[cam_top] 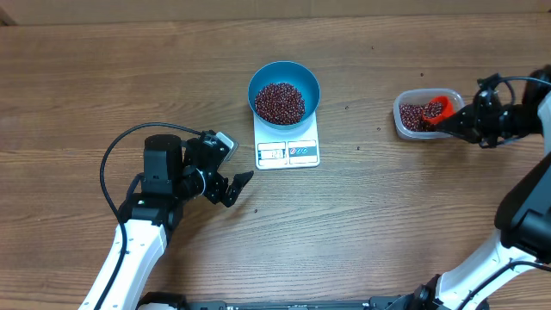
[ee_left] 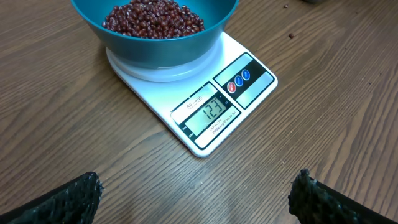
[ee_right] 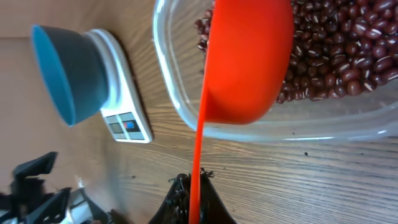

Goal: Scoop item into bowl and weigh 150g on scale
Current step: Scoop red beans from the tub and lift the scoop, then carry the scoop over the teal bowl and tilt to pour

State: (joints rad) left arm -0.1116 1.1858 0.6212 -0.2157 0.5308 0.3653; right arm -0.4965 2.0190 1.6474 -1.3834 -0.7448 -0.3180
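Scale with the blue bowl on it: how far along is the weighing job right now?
Done: the bowl sits on the scale with a heap of beans in it, and the display reads about 123, short of target. In hand: the right gripper, shut on the handle of the red scoop, has it in the clear tub. Remaining: add more beans. The left gripper is open, holding nothing.

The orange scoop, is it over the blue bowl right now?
No, the orange scoop is over the clear tub, well apart from the bowl on the scale.
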